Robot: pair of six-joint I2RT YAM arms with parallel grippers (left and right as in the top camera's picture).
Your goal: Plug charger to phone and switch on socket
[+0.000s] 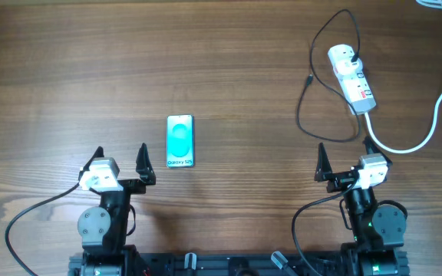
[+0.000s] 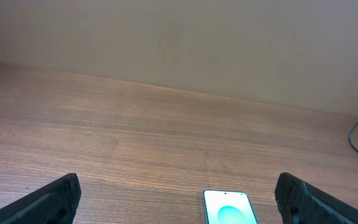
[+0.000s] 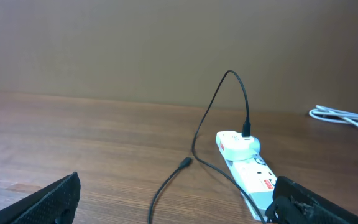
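Both grippers hold nothing and have their jaws spread wide: the left gripper (image 1: 120,153) sits at the near edge of the brown wood-grain table (image 1: 67,77), and the right gripper (image 1: 344,149) sits at the same edge, well apart from it. Neither touches anything, which looks like a ready stance with the task not yet begun. The small rectangular smartphone with the bright cyan screen (image 1: 179,142) lies flat and face up just beyond the left gripper and a little to its right. Its short end with the dark lettering faces the robot, probably so the charging port is easy to reach from the near side. The short white oblong power strip (image 1: 355,80) lies at a slant near the far right corner, ahead of the right gripper, with its small red switch (image 1: 367,93) towards the nearer end. A thick white cord (image 1: 436,107) curves away from that end towards the table's right edge. A white plug (image 1: 339,55) already sits in the strip's far outlet. From it the long thin black charger cable (image 1: 299,115) arches up, then loops loosely over the wood, ending in a small black connector tip (image 1: 308,79) that lies free on the table just left of the strip. That tip is well apart from the phone, so the right arm seems best placed to fetch it. The slack loops should let the cable reach the phone.
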